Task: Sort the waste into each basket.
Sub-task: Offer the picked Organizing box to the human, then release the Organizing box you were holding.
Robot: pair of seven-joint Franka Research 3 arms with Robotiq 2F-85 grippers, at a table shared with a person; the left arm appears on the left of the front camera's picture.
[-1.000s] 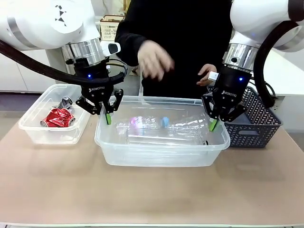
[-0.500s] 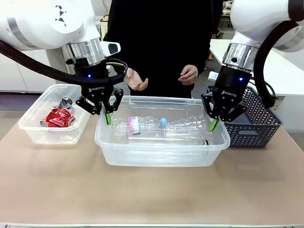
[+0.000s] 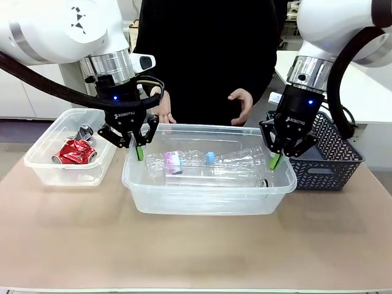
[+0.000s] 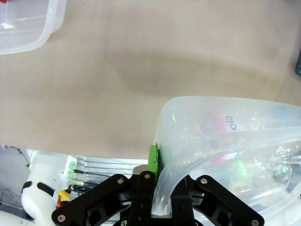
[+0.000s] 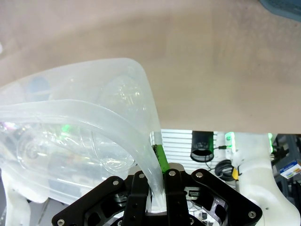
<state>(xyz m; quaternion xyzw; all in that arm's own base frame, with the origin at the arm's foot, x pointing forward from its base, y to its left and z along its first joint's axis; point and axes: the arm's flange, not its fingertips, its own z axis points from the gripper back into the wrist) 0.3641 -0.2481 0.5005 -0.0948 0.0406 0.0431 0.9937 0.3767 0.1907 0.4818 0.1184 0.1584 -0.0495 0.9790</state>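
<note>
A wide clear tub (image 3: pixel 208 187) is held up above the table with clear plastic bottles (image 3: pixel 211 160) lying in it, one with a pink label (image 3: pixel 173 159). My left gripper (image 3: pixel 139 150) is shut on the tub's left rim, with its green pad against the wall (image 4: pixel 153 160). At the tub's right rim my right gripper (image 3: pixel 274 160) is also shut, the rim pinched between its fingers (image 5: pixel 160 157). A small clear basket (image 3: pixel 43 165) at the left holds a crushed red can (image 3: pixel 75 151) and a silver can (image 3: pixel 84 131). A second small basket is in view at the right.
A dark grey lattice basket (image 3: pixel 334 156) sits right of the wide tub, close behind my right arm. A person in black stands at the far side, with both hands (image 3: pixel 242 104) just above the tub's far rim. The near table (image 3: pixel 196 251) is bare.
The person's hands came down from above the tub and now hover at its far rim. The bottles in the tub shifted slightly and settled. Both grippers kept their hold.
</note>
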